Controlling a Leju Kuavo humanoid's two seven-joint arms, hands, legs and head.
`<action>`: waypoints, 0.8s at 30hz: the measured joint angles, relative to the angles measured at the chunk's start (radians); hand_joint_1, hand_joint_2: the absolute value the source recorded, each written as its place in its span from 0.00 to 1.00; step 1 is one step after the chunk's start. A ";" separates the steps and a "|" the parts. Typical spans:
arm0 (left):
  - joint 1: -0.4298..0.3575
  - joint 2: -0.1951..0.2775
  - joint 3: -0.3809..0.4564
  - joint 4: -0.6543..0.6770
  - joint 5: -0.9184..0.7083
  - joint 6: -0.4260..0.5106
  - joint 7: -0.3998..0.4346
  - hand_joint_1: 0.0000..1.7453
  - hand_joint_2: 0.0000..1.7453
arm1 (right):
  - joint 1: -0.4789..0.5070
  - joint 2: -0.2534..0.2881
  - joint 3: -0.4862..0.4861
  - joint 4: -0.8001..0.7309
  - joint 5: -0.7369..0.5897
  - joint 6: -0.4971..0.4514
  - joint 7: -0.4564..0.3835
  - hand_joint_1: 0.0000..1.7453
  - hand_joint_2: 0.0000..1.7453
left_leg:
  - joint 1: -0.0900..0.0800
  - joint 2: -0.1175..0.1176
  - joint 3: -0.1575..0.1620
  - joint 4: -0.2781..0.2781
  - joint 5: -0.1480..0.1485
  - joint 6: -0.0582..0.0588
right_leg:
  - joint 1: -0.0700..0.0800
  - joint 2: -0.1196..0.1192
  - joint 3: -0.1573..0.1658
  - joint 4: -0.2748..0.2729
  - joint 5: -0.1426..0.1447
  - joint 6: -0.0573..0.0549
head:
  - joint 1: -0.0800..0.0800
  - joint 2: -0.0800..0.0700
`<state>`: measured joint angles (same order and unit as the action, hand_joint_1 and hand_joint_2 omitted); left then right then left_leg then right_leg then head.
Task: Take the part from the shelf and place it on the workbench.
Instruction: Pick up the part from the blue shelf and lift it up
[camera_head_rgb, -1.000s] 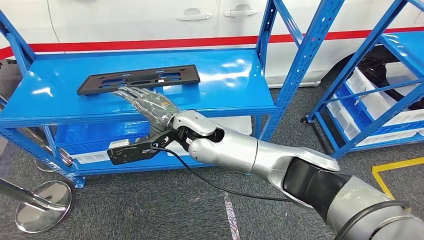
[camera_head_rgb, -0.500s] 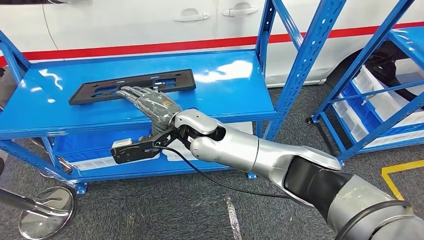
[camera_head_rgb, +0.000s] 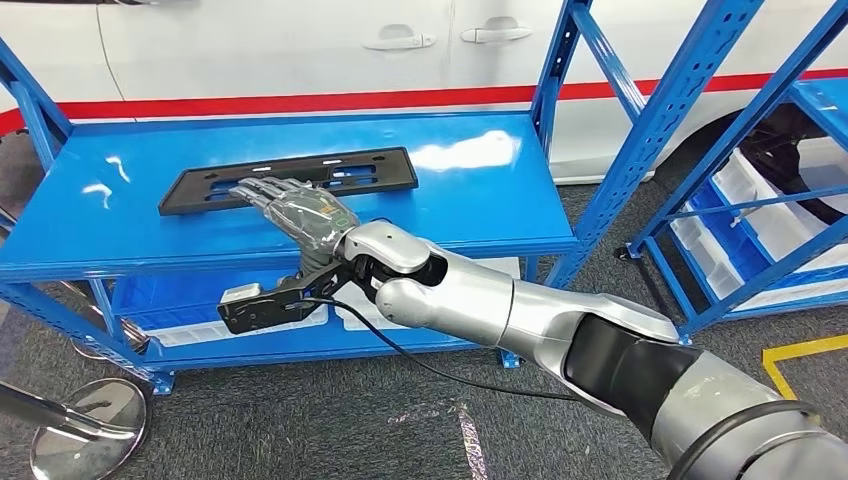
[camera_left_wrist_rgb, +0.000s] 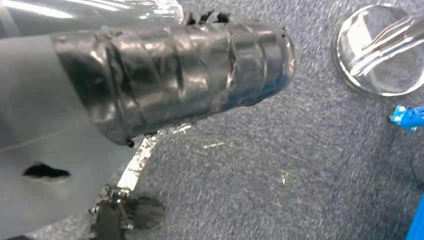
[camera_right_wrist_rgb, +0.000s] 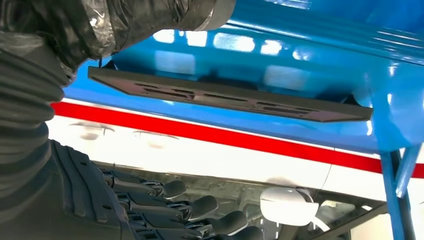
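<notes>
Flat black rectangular plastic part (camera_head_rgb: 290, 179) with slotted cutouts lies flat on top level of blue metal shelf (camera_head_rgb: 480, 200), long side running across the shelf, slightly skewed, left of centre. Right wrist view shows same part (camera_right_wrist_rgb: 230, 101) as a thin slab with elongated slots, resting on the glossy blue surface. Right hand (camera_head_rgb: 290, 208), grey and wrapped in clear film, is over the part's near long edge, fingers extended and slightly apart, fingertips over the plate; holds nothing, contact with part cannot be told. Fingers (camera_right_wrist_rgb: 200, 205) in right wrist view are straight, side by side with gaps. Silver right arm (camera_head_rgb: 500, 305) reaches in from lower right with black cable (camera_head_rgb: 440, 370) hanging under it. Bare shelf surface to right of part and behind it. Blue uprights (camera_head_rgb: 640, 130) stand at shelf's right end. White car body with red stripe (camera_head_rgb: 300, 101) just behind shelf. White bins (camera_head_rgb: 190, 325) on lower level. Second blue rack with white bins (camera_head_rgb: 760, 210) at right, apart from first. Round chrome stand base (camera_head_rgb: 90, 420) on grey carpet at lower left. Left hand (camera_left_wrist_rgb: 175, 75), film-wrapped, hangs over carpet; finger state cannot be told.
</notes>
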<state>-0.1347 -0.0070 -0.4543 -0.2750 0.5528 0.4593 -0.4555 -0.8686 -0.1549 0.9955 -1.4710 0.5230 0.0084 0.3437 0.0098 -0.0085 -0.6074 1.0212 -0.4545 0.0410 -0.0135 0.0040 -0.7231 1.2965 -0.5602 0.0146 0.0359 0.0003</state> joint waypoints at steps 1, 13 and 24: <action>0.001 -0.001 0.000 0.000 0.000 0.000 0.000 0.00 0.00 | 0.000 0.000 0.000 0.000 0.000 0.000 0.000 0.00 1.00 | 0.001 -0.001 0.008 0.004 -0.008 -0.002 | -0.002 0.000 0.013 -0.053 0.047 0.000 | 0.000 0.000; -0.004 -0.004 0.000 0.000 0.000 -0.003 0.001 0.00 0.00 | -0.006 0.003 0.002 0.007 0.006 0.015 0.000 0.00 1.00 | 0.002 0.003 -0.131 0.269 -0.110 -0.053 | -0.002 -0.001 0.117 -0.252 0.096 -0.038 | 0.000 0.000; -0.012 -0.005 -0.003 0.000 -0.004 -0.012 0.013 0.00 0.00 | -0.008 0.032 0.013 0.090 0.022 0.038 -0.012 0.00 1.00 | -0.009 0.003 -0.016 -0.029 0.039 0.001 | 0.007 0.002 0.130 -0.227 0.046 -0.013 | 0.001 0.000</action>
<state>-0.1466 -0.0121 -0.4569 -0.2748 0.5485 0.4474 -0.4422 -0.8770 -0.1226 1.0083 -1.3807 0.5451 0.0468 0.3313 0.0012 -0.0057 -0.6234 0.9923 -0.4152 0.0421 -0.0060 0.0062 -0.5933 1.0695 -0.5138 0.0019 0.0367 0.0001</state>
